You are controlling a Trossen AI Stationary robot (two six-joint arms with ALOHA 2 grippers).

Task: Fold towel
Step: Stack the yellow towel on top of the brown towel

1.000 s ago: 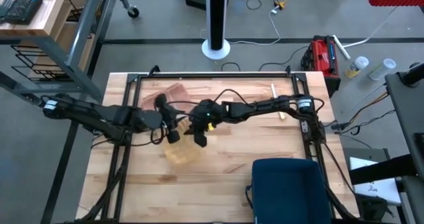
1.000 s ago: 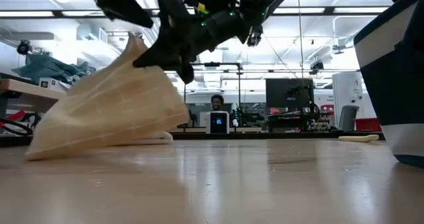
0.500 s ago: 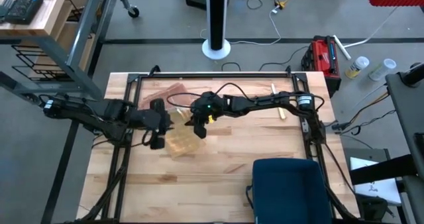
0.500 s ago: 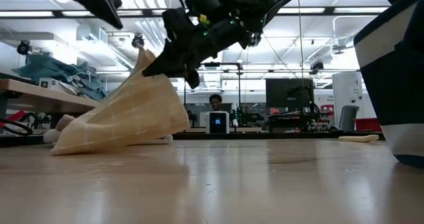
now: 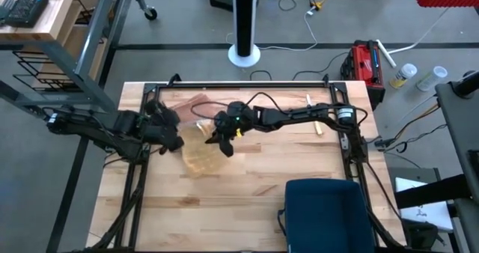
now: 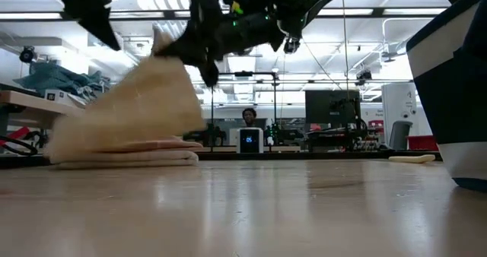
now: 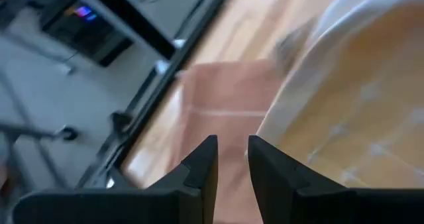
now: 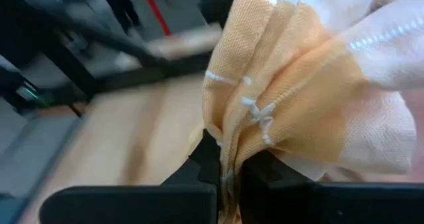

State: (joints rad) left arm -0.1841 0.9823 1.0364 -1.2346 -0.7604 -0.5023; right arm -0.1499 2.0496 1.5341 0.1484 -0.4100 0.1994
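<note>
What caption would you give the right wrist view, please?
Right gripper pinching a bunched fold of the orange checked towel above the wooden table.

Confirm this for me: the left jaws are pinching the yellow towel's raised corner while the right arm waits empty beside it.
Wrong way round. The right gripper has its jaws shut on the yellow towel, as the right wrist view shows. The left gripper holds nothing: in the left wrist view its jaws stand apart with no cloth between them.
</note>
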